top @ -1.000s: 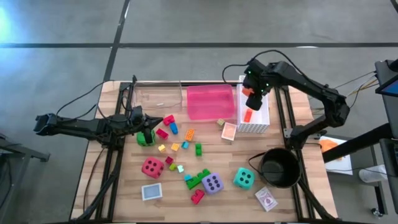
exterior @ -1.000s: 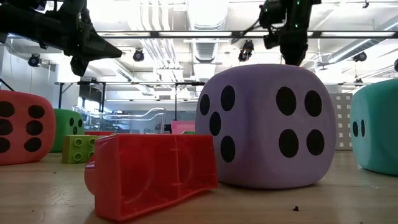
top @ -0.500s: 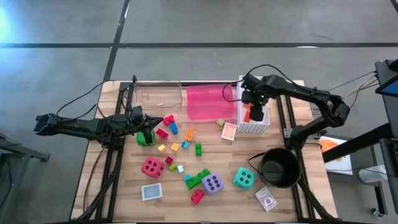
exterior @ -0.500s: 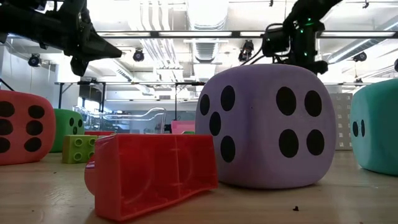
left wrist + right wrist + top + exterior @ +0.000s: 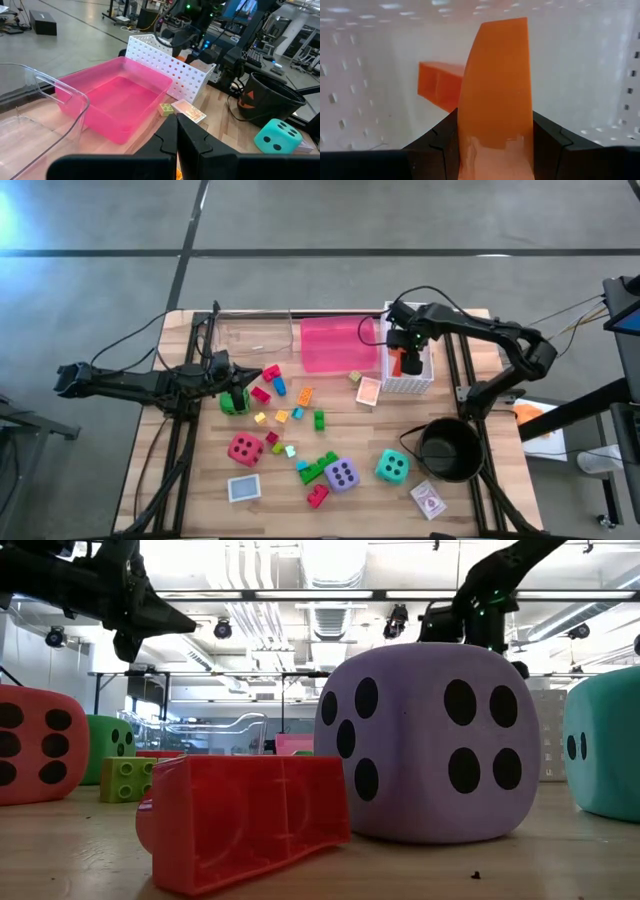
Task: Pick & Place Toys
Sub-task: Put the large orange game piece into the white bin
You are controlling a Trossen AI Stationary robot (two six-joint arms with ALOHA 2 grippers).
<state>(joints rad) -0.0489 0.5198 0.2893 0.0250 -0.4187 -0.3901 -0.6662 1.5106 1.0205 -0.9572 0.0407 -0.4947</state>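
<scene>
My right gripper (image 5: 406,362) points down inside the white mesh basket (image 5: 412,386), shut on an orange brick (image 5: 495,85). A second orange brick (image 5: 438,91) lies on the basket's floor behind it. My left gripper (image 5: 177,142) hangs shut with nothing in it at the table's left, above the green die (image 5: 235,402). The red die (image 5: 244,448), purple die (image 5: 342,474) and teal die (image 5: 391,466) rest on the table among small coloured bricks (image 5: 300,396). Card packs (image 5: 244,488) (image 5: 428,500) (image 5: 368,391) lie flat. My right gripper pinches the orange brick's two opposite sides (image 5: 470,131) between its two fingers (image 5: 546,141), coming from above and pointing down. The brick sticks out past the fingertips toward the basket floor (image 5: 580,100). Whether its free end touches the floor, I cannot tell.
A pink bin (image 5: 337,343) and a clear bin (image 5: 255,335) stand along the far edge, left of the basket. A black round pot (image 5: 448,448) stands at the near right. A red brick (image 5: 245,815) lies close before the low camera.
My right gripper has gone down with the orange brick from above the basket into it, rolling its wrist on the way. It has stayed shut on the brick. The toys on the table have kept their places.
</scene>
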